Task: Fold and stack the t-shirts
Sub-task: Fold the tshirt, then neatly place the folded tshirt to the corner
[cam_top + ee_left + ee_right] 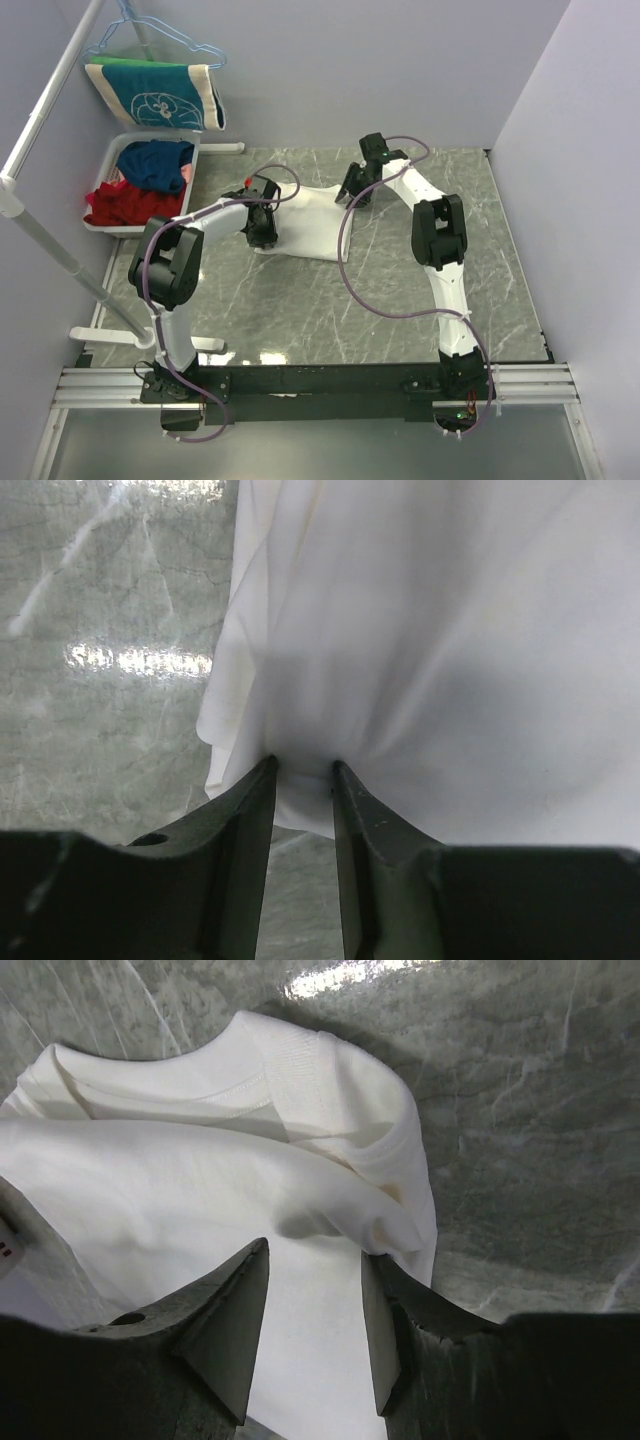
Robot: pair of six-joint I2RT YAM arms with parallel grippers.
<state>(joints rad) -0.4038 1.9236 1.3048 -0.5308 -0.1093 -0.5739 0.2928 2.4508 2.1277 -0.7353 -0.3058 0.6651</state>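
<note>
A cream-white t-shirt [312, 225] lies folded into a rough rectangle on the grey marble table [400, 290], plain side up, with no print showing. My left gripper [262, 228] sits at its left edge. In the left wrist view a fold of the t-shirt [450, 660] is pinched between the tips of the left gripper [302, 765], and creases run out from the pinch. My right gripper [357, 190] is at the shirt's far right corner. In the right wrist view the right gripper [315, 1250] stands open over the t-shirt [200, 1170], near the ribbed collar [290, 1070]; a fold touches its right finger.
A white basket [118, 155] at the far left holds red and blue garments. Above it a teal and cream garment [155, 95] hangs on a blue hanger from a white rack [40, 230]. Purple cables [350, 270] loop over the table.
</note>
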